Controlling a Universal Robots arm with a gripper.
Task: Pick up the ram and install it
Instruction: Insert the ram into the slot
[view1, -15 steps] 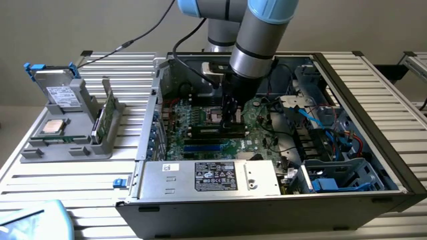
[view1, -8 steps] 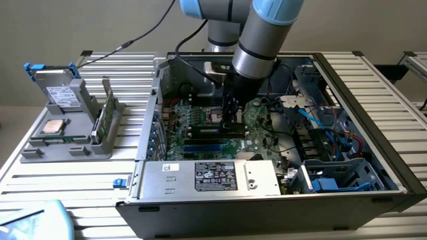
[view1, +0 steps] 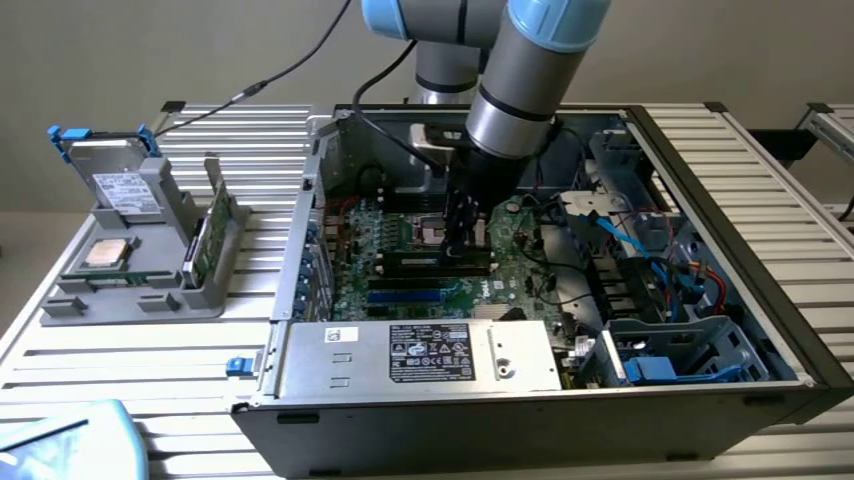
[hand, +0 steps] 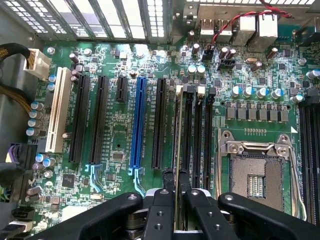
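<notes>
Jaws clamped on ram (hand: 178, 140), held edge-on along memory slots (hand: 197, 130), beside processor socket (hand: 260, 175), motherboard (hand: 117, 130) middle; open case (view1: 534, 435) on bench (view1: 147, 350).

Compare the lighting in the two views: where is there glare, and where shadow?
Exterior view: even room light; the motherboard lies dimmer under the arm, while the silver power supply looks bright. Wrist view: the rear vent slots are washed out by light from behind; the motherboard is evenly lit; the gripper looks dark around the ram.
</notes>
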